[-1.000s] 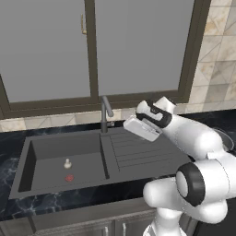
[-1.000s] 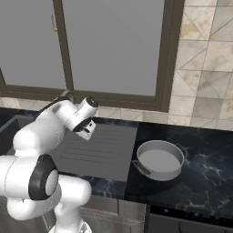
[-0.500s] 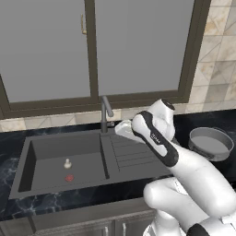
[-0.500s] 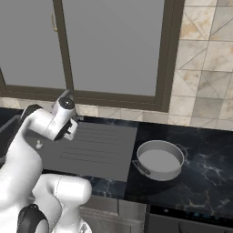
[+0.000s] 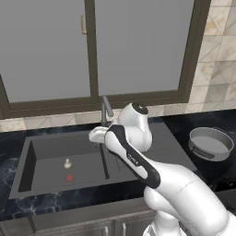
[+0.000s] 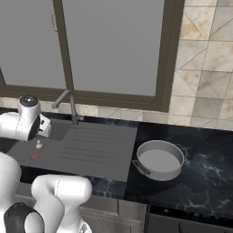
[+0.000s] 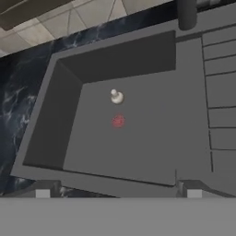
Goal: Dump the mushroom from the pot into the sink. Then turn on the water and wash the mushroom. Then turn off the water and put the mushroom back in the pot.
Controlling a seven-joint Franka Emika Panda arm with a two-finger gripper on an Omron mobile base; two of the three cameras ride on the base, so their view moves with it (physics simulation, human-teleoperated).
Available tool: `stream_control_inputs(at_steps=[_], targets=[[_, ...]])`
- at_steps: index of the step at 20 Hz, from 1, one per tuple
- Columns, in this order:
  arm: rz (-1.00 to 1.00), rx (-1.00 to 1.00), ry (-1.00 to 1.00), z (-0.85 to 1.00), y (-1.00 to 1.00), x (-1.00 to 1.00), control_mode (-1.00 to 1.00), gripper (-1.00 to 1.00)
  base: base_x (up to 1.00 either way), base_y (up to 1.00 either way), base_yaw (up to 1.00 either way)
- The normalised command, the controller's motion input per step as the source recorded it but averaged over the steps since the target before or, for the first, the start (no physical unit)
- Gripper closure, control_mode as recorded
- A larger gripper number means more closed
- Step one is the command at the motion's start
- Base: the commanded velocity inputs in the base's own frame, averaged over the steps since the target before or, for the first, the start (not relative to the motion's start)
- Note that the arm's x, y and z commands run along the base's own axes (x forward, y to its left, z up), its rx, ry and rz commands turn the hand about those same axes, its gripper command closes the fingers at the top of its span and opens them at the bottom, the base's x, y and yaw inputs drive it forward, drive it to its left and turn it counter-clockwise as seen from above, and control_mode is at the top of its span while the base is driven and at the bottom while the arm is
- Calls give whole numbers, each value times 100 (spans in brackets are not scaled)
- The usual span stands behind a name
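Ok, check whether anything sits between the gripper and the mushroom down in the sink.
Nothing visible does. In the hand view the mushroom lies alone on the bare floor of the sink, just beyond the red drain mark, with open space above it. The faucet stands off at the basin's edge, clear of that line.

A large window with frosted grey panes (image 5: 133,46) and a dark brown frame (image 5: 91,50) is seen behind the black marbled stone countertop (image 6: 200,159). A small brass latch (image 5: 83,24) is fixed on the central mullion. The wall is clad in beige marbled tiles (image 6: 207,68), with a tile strip (image 5: 46,120) under the sill. Grey cabinet fronts (image 5: 69,226) are seen below the counter edge.
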Motion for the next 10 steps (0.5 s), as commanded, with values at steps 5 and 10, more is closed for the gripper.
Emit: stream_control_inputs(at_steps=[5,10], targets=[[3,-10,0,17,62,0,-100,-100,0,0,0],[2,-13,0,2,41,2,-100,-100,0,0,0]])
